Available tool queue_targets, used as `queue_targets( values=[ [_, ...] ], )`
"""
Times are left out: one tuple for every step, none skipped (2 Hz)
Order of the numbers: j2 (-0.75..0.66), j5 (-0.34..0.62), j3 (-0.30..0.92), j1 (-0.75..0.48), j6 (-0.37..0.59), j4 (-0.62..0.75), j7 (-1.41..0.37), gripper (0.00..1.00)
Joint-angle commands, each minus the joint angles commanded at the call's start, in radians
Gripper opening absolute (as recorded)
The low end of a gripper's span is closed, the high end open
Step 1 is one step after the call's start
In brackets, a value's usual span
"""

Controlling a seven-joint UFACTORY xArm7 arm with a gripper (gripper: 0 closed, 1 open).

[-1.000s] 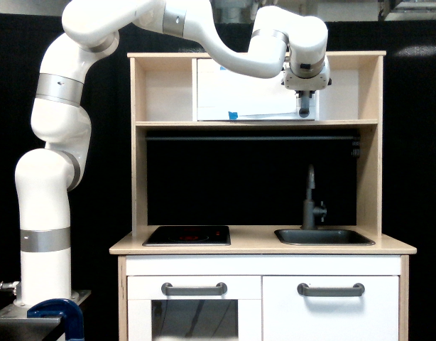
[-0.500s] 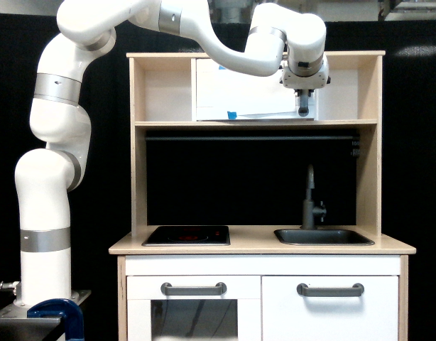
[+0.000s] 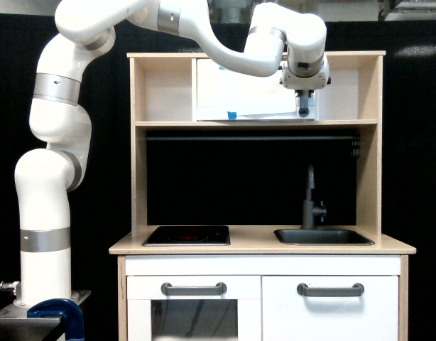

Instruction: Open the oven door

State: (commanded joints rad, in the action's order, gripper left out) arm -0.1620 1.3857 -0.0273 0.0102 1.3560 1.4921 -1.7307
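The oven door (image 3: 250, 96) is the wide white panel in the upper shelf of the toy kitchen, with a small piece of blue tape (image 3: 233, 115) near its lower edge. It looks flush with its compartment or nearly so. My gripper (image 3: 304, 108) hangs from the white arm, pointing forward right in front of the panel's right edge, where it covers most of the handle. Its dark fingers read as one narrow shape from here. Whether they are clamped on the handle does not show.
Below the shelf are a black hob (image 3: 187, 235), a grey sink (image 3: 323, 236) with a tap (image 3: 312, 199), and two lower white doors with horizontal grey handles (image 3: 194, 289) (image 3: 330, 290). The arm's base (image 3: 44, 270) stands at the exterior view's left, beside a blue clamp (image 3: 58, 311).
The upper arm has shifted slightly to the exterior view's left. The white panel looks almost unmoved.
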Motion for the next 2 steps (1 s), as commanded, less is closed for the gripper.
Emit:
queue_targets(
  values=[
    [0.028,0.000,-0.002,0.009,0.006,-0.032,-0.005,0.00],
    [0.021,-0.003,0.000,0.018,0.017,-0.023,-0.005,0.00]
  ],
)
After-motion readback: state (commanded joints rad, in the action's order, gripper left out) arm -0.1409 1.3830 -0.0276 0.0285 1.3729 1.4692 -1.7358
